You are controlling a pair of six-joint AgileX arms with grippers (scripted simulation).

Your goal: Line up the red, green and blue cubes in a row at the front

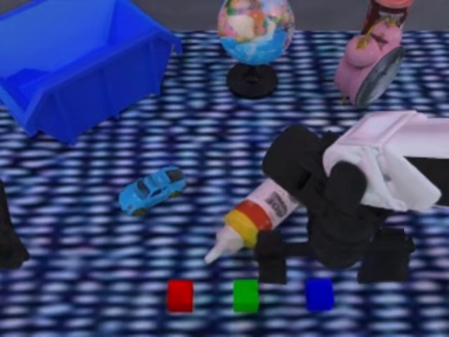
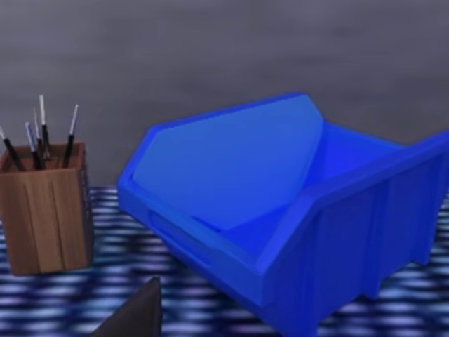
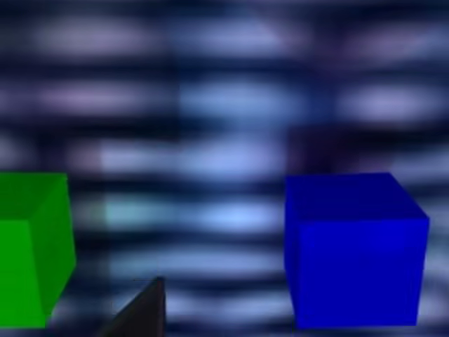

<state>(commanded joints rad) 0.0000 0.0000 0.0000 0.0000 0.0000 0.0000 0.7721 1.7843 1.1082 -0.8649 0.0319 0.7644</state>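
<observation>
Red cube [image 1: 179, 295], green cube [image 1: 245, 295], blue cube [image 1: 319, 294], plain, evenly rowed

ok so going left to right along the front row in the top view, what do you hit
red cube → green cube → blue cube, each apart from the next. The right gripper, fingers spread, sits just behind the green-to-blue stretch.

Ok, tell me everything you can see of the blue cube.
The blue cube is a small, plain, deep-blue solid with flat matte faces and sharp edges, no markings. It sits flat and upright on the patterned table near the front edge, at the right end of a row with the green cube in the middle and the red cube on the left. Nothing touches it: the right tool stands open just behind it, fingers spread wide, not gripping it. The right wrist view shows it apart from the green cube.
</observation>
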